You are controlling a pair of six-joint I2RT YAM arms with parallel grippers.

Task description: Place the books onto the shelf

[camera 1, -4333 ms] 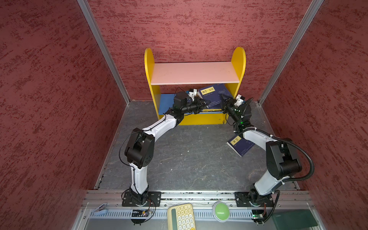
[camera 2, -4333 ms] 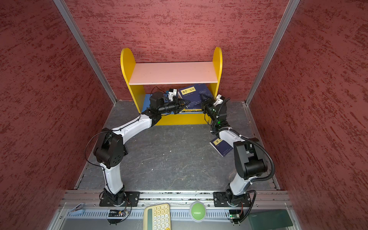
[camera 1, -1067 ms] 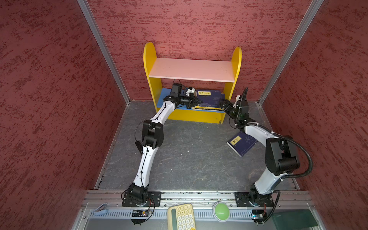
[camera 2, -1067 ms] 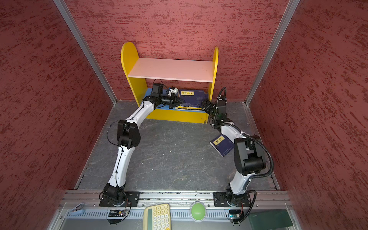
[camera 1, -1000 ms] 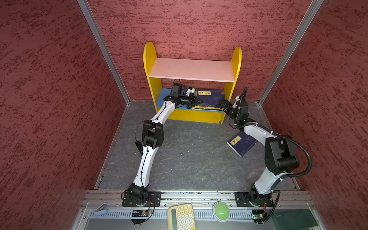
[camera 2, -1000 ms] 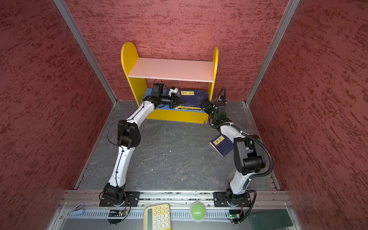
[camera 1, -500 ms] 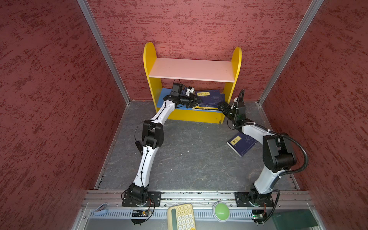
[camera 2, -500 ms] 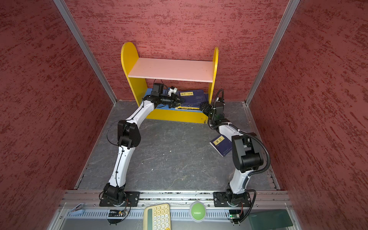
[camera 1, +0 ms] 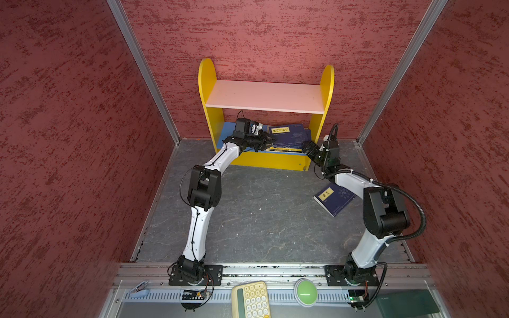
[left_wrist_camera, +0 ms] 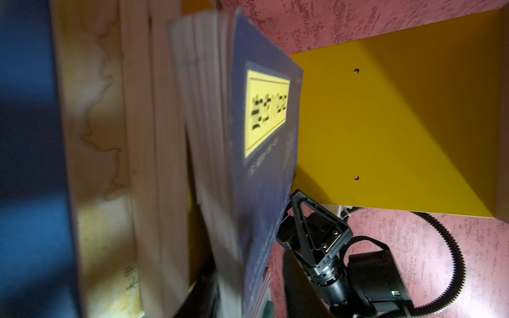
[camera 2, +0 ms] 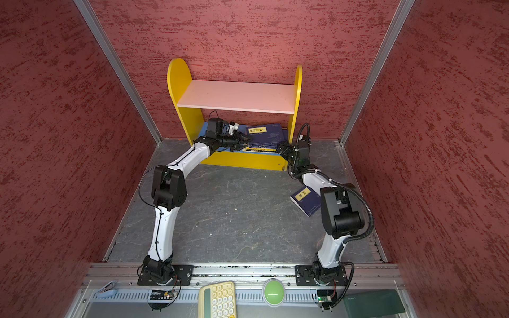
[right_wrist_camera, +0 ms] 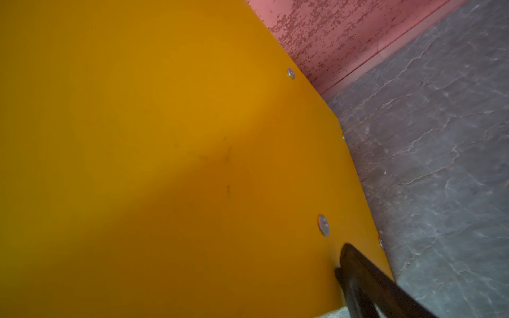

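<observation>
Navy top book (camera 1: 289,134) has come down onto the stack in the shelf (camera 1: 275,163), your left pincer (camera 1: 271,140) at its edge, grip unreadable, right pincer (camera 1: 307,147) wide and empty, so only the loose navy book (camera 1: 334,198) on the bench (camera 1: 261,217) remains.

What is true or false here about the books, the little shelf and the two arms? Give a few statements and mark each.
1. A navy book lies on the grey floor. True.
2. The stacked books lie on the pink upper board. False: they lie on the blue lower board.
3. The left gripper reaches into the lower tier, at the stack. True.
4. The right gripper holds the floor book. False: it is open beside the shelf's yellow side panel.
</observation>
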